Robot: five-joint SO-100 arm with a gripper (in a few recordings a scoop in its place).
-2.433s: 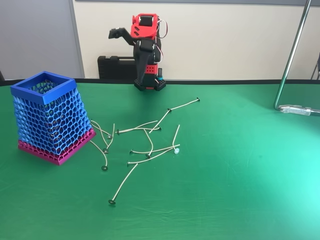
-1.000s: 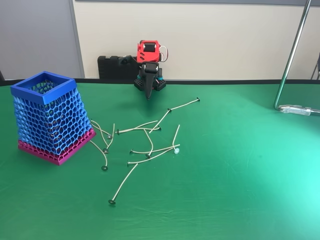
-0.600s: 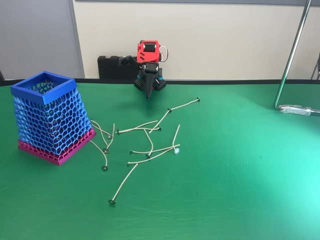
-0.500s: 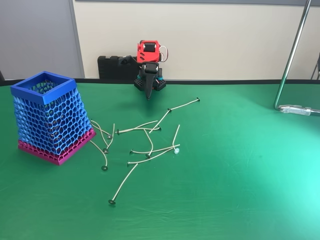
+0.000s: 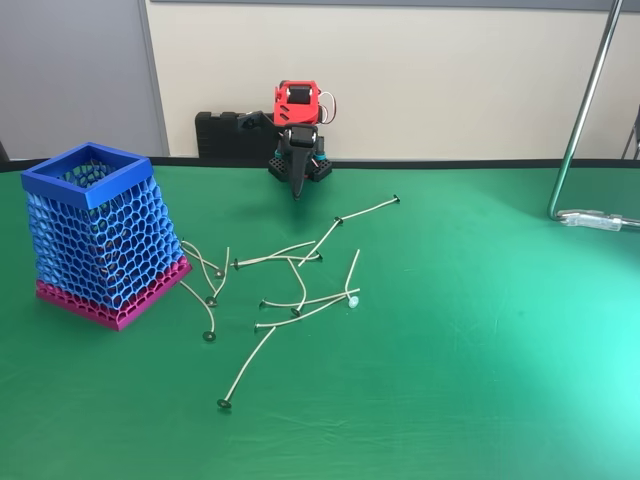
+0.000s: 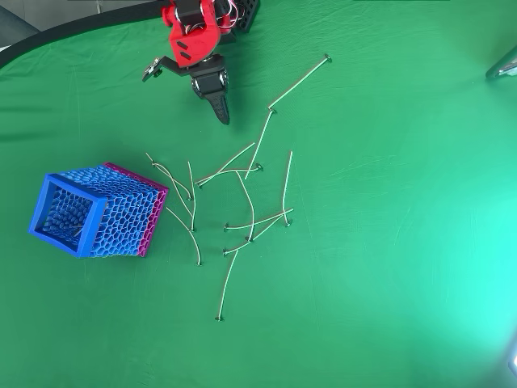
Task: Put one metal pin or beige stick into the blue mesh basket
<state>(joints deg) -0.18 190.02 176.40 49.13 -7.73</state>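
Overhead view puts the green table wide and bare across the right half and along the bottom, so the open room for moving lies there; the scattered pins crowd the middle, crossing one another, with one long pin lying apart toward the top. The blue mesh basket stands at the left, its square rim open upward, and the nearest pins lie just beside its magenta base. The gripper points down near the arm's base at the top, well apart from the basket and short of the pile; its fingers look pressed together, holding nothing. From the fixed view the gripper hangs tip-down just above the cloth, the basket sits at the left, and a metal pole with a clamp rises at the right edge. Since 2.4 seconds ago the arm has folded down from a raised pose; the pins and basket lie unchanged.
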